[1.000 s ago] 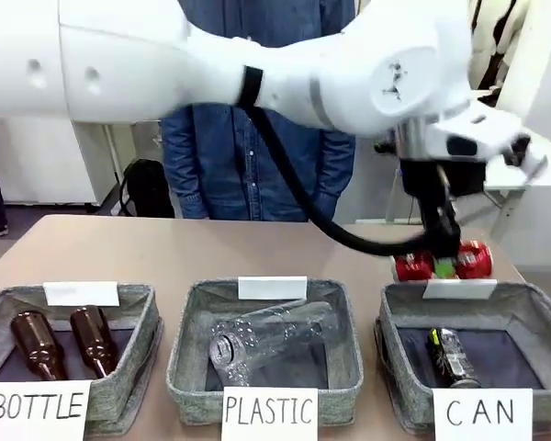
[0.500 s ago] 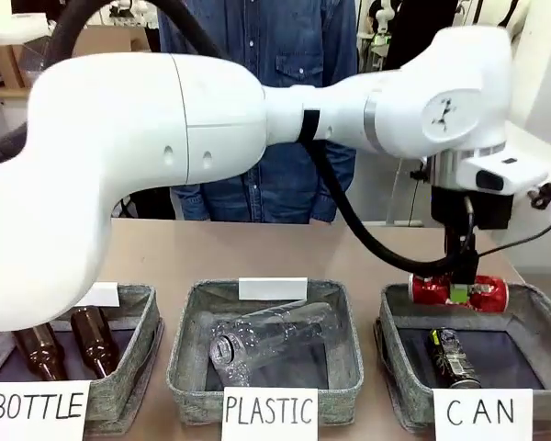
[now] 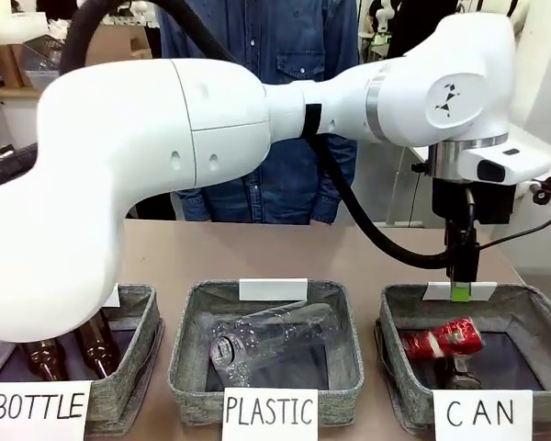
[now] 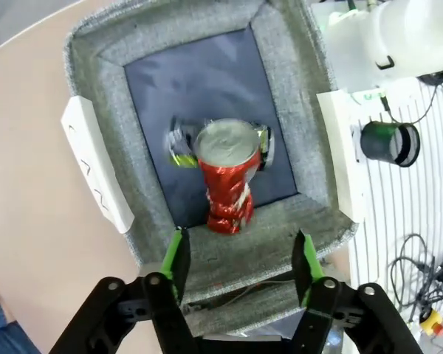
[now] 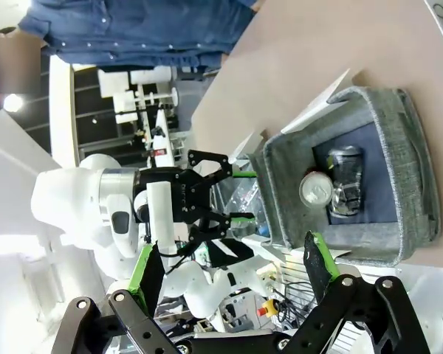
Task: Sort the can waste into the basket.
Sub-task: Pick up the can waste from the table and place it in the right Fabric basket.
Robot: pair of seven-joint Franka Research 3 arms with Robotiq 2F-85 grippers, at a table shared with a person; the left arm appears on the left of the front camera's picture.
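Note:
The red can (image 3: 444,340) lies tilted inside the grey basket (image 3: 399,308) signed "CAN", on top of the black can (image 4: 179,145). My left gripper (image 3: 459,287) hangs straight above that basket, reaching across from the left, with its jaws open and nothing between them. In the left wrist view the red can (image 4: 225,177) sits below the open gripper (image 4: 241,259), inside the basket (image 4: 96,44). My right gripper (image 5: 231,269) is open and holds nothing. From far off it looks at the basket (image 5: 413,147) and at the red can (image 5: 316,189).
The basket signed "PLASTIC" (image 3: 188,367) holds a clear bottle (image 3: 266,340). The basket signed "BOTTLE" (image 3: 138,308) holds brown bottles (image 3: 92,344). My left arm (image 3: 165,138) spans the whole table. A person in a denim shirt (image 3: 257,46) stands at the far side.
The left gripper carried the red can over the "CAN" basket, then opened. The can dropped into the basket onto the black can.

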